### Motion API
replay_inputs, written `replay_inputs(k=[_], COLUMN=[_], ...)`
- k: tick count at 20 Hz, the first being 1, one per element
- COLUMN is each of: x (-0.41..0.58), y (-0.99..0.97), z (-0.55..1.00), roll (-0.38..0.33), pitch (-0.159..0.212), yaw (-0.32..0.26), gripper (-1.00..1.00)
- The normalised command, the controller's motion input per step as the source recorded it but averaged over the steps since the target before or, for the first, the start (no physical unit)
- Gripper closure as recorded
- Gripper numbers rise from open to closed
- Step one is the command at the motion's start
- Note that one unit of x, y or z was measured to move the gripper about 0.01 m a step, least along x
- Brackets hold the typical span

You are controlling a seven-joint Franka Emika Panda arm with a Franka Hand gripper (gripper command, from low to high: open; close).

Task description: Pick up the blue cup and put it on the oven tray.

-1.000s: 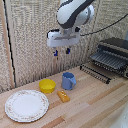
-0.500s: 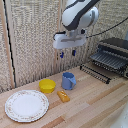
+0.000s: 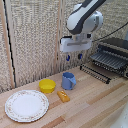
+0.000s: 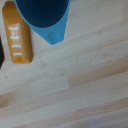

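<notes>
The table [image 3: 95,102] is pale wood planking, and the oven tray [image 3: 102,62], a dark rack of parallel bars, juts out from the toaster oven [image 3: 116,50] along the table's far edge at the exterior view's right. It looks flat and open on top, so it should take a mug, though the bars give a narrow footing and the cup would need to land squarely.

The floral plate [image 3: 26,105] lies near the table's back edge at the exterior view's left. Beside it sits the yellow bowl [image 3: 47,86], and just beside that, toward the middle of the table, stands the blue cup [image 3: 68,81], upright with its mouth open upward. It reads as a small, stiff, matte mug, probably light and empty, not likely to deform under a grip. The wall or rim seems the best place to take hold, one finger inside and one outside, or across the body clear of the handle; a smooth surface could slip if pinched too low.

A small orange block [image 3: 63,96] lies just in front of the cup, near but apart.

The end effector [image 3: 73,57] hangs above the cup, well clear of it and touching nothing, its two fingers spread apart and empty. In the wrist view the cup's rim and interior [image 4: 45,17] sit at the frame's edge, so the fingers appear slightly off-centre from the mug.
</notes>
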Motion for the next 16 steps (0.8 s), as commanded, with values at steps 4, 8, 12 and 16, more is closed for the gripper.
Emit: replay_inputs(k=[4,8,12,16], x=[-0.003,-0.022,-0.061,-0.108], y=[-0.02,-0.08,-0.20,-0.14], z=[-0.43,-0.45,-0.45,-0.35], roll=[-0.017,-0.028,-0.008,-0.028], pitch=[0.013,0.027,0.002,0.000], yaw=[-0.060,-0.052,-0.052,-0.055], gripper=[-1.00,-1.00,-1.00,-1.00])
